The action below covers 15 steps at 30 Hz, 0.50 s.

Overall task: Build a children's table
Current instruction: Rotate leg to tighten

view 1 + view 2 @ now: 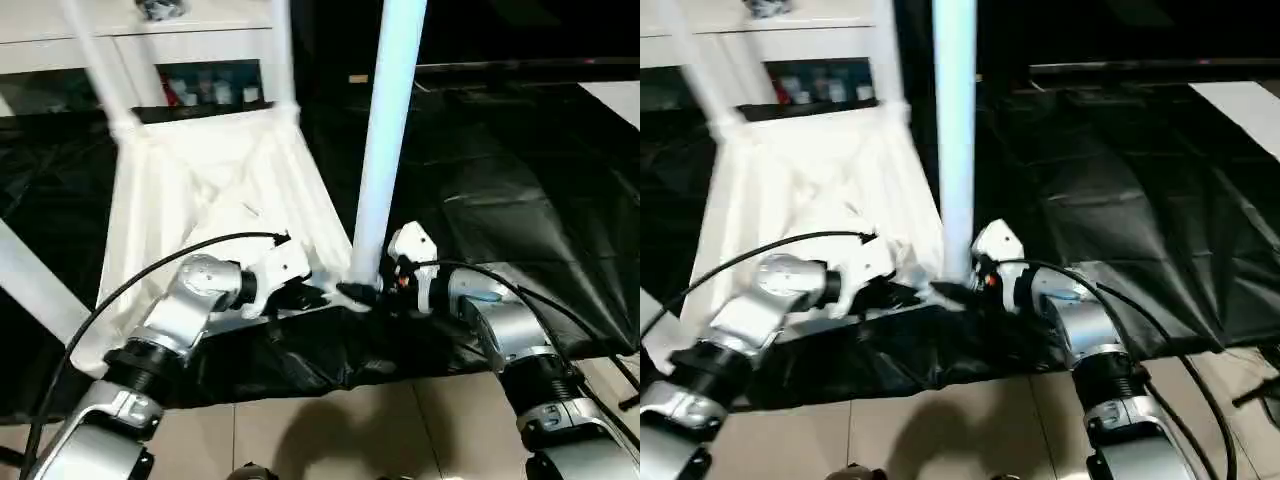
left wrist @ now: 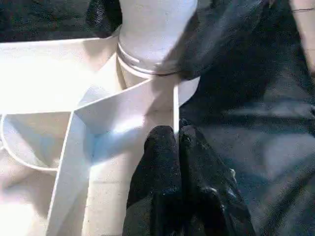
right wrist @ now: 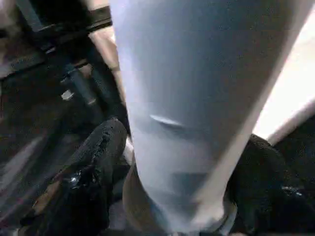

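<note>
Fingers of the left gripper (image 2: 176, 142) are closed on the thin rim of the upturned tabletop (image 1: 200, 190) just beside the near corner socket. On the other side, the right gripper (image 3: 182, 172) has its fingers spread wide around the foot of the near leg (image 1: 385, 140); one black finger (image 3: 93, 162) stands on each flank of the tube, and I cannot tell whether the pads touch it.

That leg stands upright in the corner socket, where a seam ring shows at the joint in the left wrist view. Two more legs (image 1: 100, 60) rise from the far corners, and another white tube (image 1: 35, 285) crosses the left edge of the head view.

The step in hand looks like seating this leg and letting go. Done well, the left fingers brace the tabletop so it does not slide, while the right fingers part evenly and draw straight back from the tube, not sideways, so that the leg is not tipped or pulled loose from its socket. A check that the seam ring sits flush all round would be wise before moving on.

Underneath lies a crumpled black sheet (image 1: 520, 200) spread on a pale tiled floor (image 1: 350, 430). Behind stands a white cabinet (image 1: 180, 40) with small items on its shelf.
</note>
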Tool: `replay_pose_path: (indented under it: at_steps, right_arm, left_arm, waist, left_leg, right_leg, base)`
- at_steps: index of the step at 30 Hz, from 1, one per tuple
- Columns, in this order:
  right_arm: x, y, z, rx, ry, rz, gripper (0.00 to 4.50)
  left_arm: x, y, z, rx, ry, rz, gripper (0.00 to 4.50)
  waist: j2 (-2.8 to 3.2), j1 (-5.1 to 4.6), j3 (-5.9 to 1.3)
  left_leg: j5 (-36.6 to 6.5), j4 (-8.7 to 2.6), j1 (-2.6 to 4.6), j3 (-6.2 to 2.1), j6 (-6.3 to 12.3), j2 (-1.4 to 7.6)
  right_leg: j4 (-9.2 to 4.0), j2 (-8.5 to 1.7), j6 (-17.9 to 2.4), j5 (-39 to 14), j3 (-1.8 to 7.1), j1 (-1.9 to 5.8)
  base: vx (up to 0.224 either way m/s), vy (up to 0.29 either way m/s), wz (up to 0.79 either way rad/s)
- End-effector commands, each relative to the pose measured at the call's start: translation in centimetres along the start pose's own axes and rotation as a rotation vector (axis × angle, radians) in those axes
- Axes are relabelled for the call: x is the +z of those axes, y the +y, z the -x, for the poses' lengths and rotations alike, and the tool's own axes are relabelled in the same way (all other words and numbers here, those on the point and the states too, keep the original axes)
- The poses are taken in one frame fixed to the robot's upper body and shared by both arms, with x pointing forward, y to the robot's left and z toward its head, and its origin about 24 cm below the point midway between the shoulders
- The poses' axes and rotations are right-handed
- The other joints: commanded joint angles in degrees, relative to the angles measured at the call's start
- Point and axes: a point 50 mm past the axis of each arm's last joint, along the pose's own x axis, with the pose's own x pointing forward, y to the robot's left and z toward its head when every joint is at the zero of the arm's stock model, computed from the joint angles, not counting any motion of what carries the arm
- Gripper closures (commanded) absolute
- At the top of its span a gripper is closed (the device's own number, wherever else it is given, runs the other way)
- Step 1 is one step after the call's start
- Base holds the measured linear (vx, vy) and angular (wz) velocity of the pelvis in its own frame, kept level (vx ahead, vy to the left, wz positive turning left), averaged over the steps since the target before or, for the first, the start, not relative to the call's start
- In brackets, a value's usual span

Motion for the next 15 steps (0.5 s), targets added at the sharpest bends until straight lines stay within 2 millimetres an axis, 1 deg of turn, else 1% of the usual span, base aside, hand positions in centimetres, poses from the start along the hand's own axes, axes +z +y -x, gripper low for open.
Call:
replay_pose_path:
  at_steps: [1, 2, 7, 8, 10, 12, 14, 15]
  right_arm:
    - [-0.8, 1.2, -0.7, 0.154, 0.06, 0.002, 1.23]
    - [-0.9, 1.3, -0.7, 0.167, 0.068, 0.007, 1.23]
    - [-0.9, 1.4, -0.6, 0.234, 0.096, 0.009, 1.23]
    - [-0.9, 1.4, -0.6, 0.252, 0.101, 0.005, 1.38]
    - [-0.9, 1.5, -0.7, 0.282, 0.107, -0.002, 1.55]
    - [-0.8, 1.6, -0.7, 0.307, 0.111, -0.006, 1.6]
    - [-0.9, 1.7, -0.8, 0.321, 0.117, -0.004, 1.87]
    - [-0.9, 1.7, -0.8, 0.328, 0.12, -0.002, 1.87]
  left_arm:
    - [1.4, -0.1, 0.6, -0.048, -0.056, -0.038, 4.5]
    - [1.3, -0.1, 0.7, -0.057, -0.056, -0.036, 4.5]
    - [0.8, -0.2, 1.2, -0.097, -0.041, -0.033, 4.5]
    - [0.7, -0.1, 1.4, -0.102, -0.035, -0.031, 4.5]
    - [0.5, 0.0, 1.6, -0.11, -0.021, -0.034, 4.5]
    - [0.5, 0.0, 1.7, -0.119, -0.017, -0.029, 4.5]
    - [0.4, 0.2, 1.8, -0.121, -0.011, -0.029, 4.5]
    - [0.4, 0.2, 1.9, -0.124, -0.007, -0.029, 4.5]
  waist:
    - [-0.14, 0.18, -3.47]
    - [-0.1, 0.21, -3.5]
    - [-0.25, 0.5, -3.47]
    - [-0.37, 0.52, -3.49]
    - [-0.39, 0.63, -3.51]
    - [-0.33, 0.69, -3.57]
    - [-0.27, 0.74, -3.56]
    - [-0.23, 0.73, -3.52]
  left_leg:
    - [-14.73, -3.38, 0.89, -0.54, 3.27, 3.18]
    - [-14.79, -3.36, 0.84, -0.53, 3.19, 3.14]
    - [-13.79, -3.29, 0.79, -0.5, 3.26, 3.1]
    - [-13.67, -3.27, 0.78, -0.51, 3.28, 3.08]
    - [-13.4, -3.25, 0.73, -0.54, 3.34, 3.09]
    - [-13.27, -3.21, 0.78, -0.51, 3.36, 3.07]
    - [-13.24, -3.19, 0.78, -0.53, 3.29, 3.07]
    - [-13.63, -3.23, 0.78, -0.53, 3.19, 3.07]
  right_leg:
    - [-2.95, -3.62, -14.4, -10.81, 2.4, 2.87]
    - [-2.88, -3.6, -14.37, -10.87, 2.39, 2.89]
    - [-2.85, -3.65, -14.26, -10.87, 2.5, 2.82]
    - [-2.84, -3.68, -14.19, -10.96, 2.5, 2.87]
    - [-2.79, -3.74, -14.05, -11.22, 2.49, 2.88]
    - [-2.75, -3.64, -14.14, -11.11, 2.47, 2.83]
    - [-2.69, -3.64, -14.28, -10.67, 2.47, 2.81]
    - [-2.75, -3.61, -14.22, -10.97, 2.46, 2.8]
  base:
    - [0.0, 0.0, 0.0]
    - [0.0, 0.0, 0.0]
    - [0.0, 0.0, 0.0]
    - [0.0, 0.0, 0.0]
    - [0.0, 0.0, 0.0]
    - [0.0, 0.0, 0.0]
    - [0.0, 0.0, 0.0]
    - [0.0, 0.0, 0.0]
